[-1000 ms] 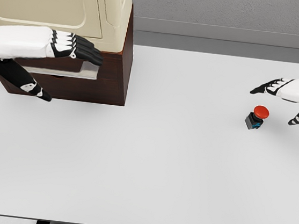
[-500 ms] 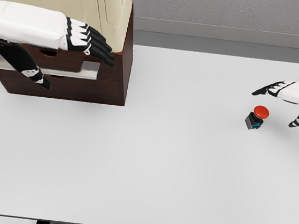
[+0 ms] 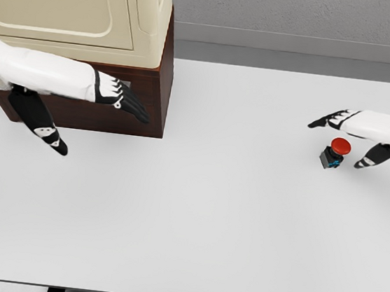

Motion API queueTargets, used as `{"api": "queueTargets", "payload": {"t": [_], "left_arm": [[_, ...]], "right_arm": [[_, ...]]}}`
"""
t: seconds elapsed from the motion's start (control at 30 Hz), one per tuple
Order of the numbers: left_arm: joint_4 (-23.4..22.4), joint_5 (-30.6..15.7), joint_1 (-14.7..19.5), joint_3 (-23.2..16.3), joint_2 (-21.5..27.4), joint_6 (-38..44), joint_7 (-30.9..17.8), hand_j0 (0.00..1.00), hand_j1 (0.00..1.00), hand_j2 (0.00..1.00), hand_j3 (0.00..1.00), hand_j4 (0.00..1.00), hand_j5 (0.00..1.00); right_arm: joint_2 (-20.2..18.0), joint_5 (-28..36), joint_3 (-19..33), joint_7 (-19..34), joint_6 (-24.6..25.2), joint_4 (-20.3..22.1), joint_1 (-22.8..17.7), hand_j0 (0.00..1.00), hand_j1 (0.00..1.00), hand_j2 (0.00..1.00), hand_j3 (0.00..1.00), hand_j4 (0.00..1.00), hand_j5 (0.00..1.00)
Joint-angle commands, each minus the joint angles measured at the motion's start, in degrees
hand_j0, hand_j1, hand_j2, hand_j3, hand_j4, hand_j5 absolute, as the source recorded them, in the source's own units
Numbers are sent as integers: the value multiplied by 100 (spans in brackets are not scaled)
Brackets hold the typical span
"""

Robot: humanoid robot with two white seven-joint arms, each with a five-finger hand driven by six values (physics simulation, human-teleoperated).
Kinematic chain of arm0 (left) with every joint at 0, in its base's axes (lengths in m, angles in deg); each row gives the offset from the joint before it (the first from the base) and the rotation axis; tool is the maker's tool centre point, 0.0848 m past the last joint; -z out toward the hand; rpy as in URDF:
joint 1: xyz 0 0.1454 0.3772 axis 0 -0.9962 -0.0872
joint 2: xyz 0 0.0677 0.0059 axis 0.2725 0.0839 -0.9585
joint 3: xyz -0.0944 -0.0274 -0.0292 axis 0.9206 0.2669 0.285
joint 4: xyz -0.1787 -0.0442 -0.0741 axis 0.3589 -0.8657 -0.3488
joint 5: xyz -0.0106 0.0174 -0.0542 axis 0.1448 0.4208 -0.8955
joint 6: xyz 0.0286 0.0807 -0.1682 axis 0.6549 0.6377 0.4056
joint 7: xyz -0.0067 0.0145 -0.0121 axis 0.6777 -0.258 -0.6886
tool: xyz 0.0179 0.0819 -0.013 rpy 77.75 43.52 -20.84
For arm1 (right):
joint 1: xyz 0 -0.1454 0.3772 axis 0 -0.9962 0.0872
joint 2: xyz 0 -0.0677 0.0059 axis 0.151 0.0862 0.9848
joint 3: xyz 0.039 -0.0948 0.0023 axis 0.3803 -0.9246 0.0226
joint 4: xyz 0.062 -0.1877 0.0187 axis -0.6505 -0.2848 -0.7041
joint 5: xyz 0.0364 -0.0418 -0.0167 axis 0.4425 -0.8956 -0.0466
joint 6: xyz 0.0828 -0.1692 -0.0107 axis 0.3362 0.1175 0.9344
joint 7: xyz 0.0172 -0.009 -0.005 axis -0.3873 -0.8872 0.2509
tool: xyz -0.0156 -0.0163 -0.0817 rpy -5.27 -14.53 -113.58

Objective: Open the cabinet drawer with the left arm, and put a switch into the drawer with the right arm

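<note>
Red-capped black switch [image 3: 334,152] sits between my right hand's [image 3: 366,130] spread, empty fingers; I should close gently around its base. Left hand [image 3: 81,94], open, hovers before the brown wooden cabinet [image 3: 154,106].

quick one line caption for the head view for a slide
Left hand open before the brown cabinet; right hand open over the red-capped switch on the white table.

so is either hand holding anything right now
No, nothing is held. The right hand hovers open over the switch; the left hand is open by the cabinet.
</note>
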Motion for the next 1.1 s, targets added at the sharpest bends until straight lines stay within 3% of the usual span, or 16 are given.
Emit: {"api": "queueTargets", "payload": {"t": [0.0,0.07,0.1,0.17,0.2,0.23,0.3,0.33,0.43,0.6,0.7,0.93,1.07], "left_arm": [[-1,-56,0,271,11,18,2,100,100,100,100,100,100],[-1,-47,-105,490,55,72,2,100,100,100,100,100,100],[-1,-38,-412,876,72,476,2,100,100,100,100,100,100],[-1,-3,-1484,2141,204,706,2,100,100,100,100,100,100],[-1,-3,-1924,2590,257,714,2,100,100,100,100,100,100],[-1,6,-2109,2775,266,758,2,100,100,100,100,100,100],[-1,-29,-2118,2837,266,952,2,100,100,100,100,100,100],[-1,-47,-2110,2837,292,952,2,100,100,100,100,100,100],[-1,-29,-2136,2846,327,969,2,100,100,100,100,100,100],[-1,-3,-2224,2846,345,1690,2,100,100,100,100,100,100],[-1,6,-2224,2846,494,1883,2,100,100,100,100,100,100],[-1,-12,-2320,2855,600,2103,2,100,100,100,100,100,100],[-1,-21,-2540,3022,626,2595,2,100,100,100,100,100,100]], "right_arm": [[42,31,0,-2,15,-8,0,100,100,100,100,100,100],[130,22,0,-2,15,-16,0,100,100,100,100,100,100],[139,22,0,-2,15,-16,0,100,100,100,100,100,100],[166,22,-8,-2,15,-25,0,100,100,100,100,100,100],[166,22,-17,-2,15,-52,0,100,100,100,100,100,100],[166,22,-61,-2,15,-78,0,100,100,100,100,100,100],[174,22,-70,-2,15,-87,0,100,100,100,100,100,100],[174,22,-70,-2,15,-148,0,94,94,94,94,94,94],[218,22,-140,-2,15,-289,0,94,94,94,94,94,94],[271,13,-140,-2,15,-386,0,94,94,94,94,94,94],[306,13,-140,-2,15,-438,9,89,89,89,89,89,89],[332,5,-123,-2,15,-719,53,87,87,87,87,87,87],[332,5,-123,-2,15,-781,61,85,85,85,85,85,85]]}}
